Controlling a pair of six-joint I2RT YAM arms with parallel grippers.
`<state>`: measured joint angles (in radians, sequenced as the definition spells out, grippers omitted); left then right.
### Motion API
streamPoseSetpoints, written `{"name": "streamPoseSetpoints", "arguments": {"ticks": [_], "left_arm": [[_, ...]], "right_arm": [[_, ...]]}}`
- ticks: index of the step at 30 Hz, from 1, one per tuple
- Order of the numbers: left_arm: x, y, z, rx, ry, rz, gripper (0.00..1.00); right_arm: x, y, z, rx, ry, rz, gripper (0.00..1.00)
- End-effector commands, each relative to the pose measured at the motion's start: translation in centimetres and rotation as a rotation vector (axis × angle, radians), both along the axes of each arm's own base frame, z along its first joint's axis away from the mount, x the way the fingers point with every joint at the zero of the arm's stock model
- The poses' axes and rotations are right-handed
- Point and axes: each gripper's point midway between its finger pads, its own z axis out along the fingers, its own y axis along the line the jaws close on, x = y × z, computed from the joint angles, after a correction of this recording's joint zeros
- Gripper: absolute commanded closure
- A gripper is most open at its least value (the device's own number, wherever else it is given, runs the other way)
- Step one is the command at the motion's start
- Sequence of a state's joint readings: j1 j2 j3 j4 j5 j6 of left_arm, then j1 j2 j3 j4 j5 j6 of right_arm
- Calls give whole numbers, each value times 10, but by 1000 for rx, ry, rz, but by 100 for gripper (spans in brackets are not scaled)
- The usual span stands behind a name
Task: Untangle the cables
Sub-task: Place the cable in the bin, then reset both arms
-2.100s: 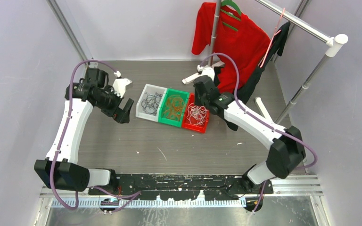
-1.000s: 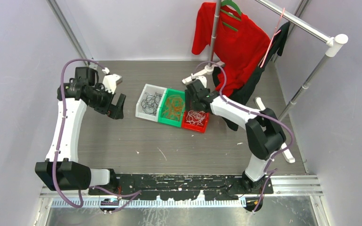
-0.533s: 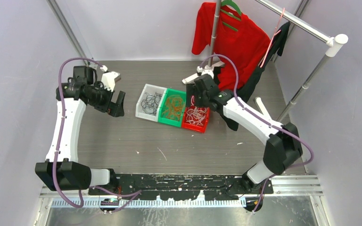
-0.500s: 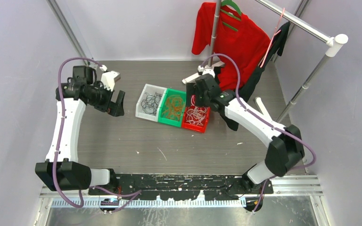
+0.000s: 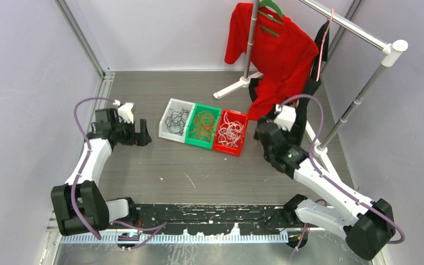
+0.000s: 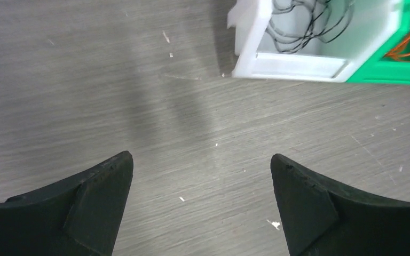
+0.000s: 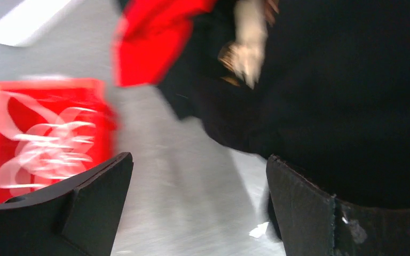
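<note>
My left hand (image 5: 142,135) hangs low over the tabletop (image 5: 199,174), its fingers spread wide with nothing between them, near the left side of the white bin (image 5: 165,135). My right hand (image 5: 264,134) is spread just as wide and is empty too, just right of the red bin (image 5: 227,150) and close to a black garment (image 5: 303,105). The cables (image 5: 203,126) lie sorted in three bins touching in a row: black in the white bin, orange in the green bin (image 5: 198,144), white in the red bin.
</note>
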<state>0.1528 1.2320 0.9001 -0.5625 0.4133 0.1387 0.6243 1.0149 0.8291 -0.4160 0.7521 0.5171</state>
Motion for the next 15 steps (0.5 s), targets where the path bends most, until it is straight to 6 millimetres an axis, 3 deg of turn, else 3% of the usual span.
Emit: {"name": "streamPoseSetpoints", "arguments": {"ticks": [1, 4, 7, 15], "left_arm": [[44, 8, 10, -25, -325, 100, 1], [48, 11, -1, -25, -449, 132, 0], [46, 9, -9, -28, -598, 127, 1], [55, 11, -21, -29, -676, 135, 1]], "right_arm": [[-30, -89, -16, -238, -177, -364, 0], [-46, -113, -16, -238, -283, -485, 0], [-51, -123, -21, -212, -354, -549, 0], [-37, -154, -71, -259, -293, -683, 0]]}}
